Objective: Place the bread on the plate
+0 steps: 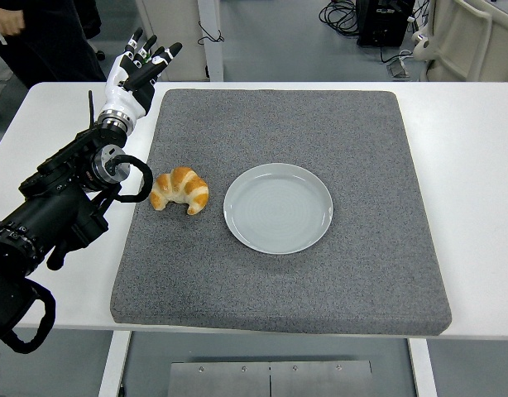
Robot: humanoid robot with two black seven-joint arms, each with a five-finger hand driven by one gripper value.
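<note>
A golden croissant [180,189] lies on the grey mat [353,265], just left of an empty pale grey plate [278,207]. My left hand [133,76] is raised over the table's far left, beyond the mat's back left corner, well behind the croissant. Its fingers [153,59] are spread and hold nothing. The black left arm [59,207] stretches from the lower left edge up to that hand. No right arm shows.
The mat covers most of the white table [469,141]. A person in dark clothes [39,37] stands at the top left behind the table. Cables and boxes lie on the floor at the top right.
</note>
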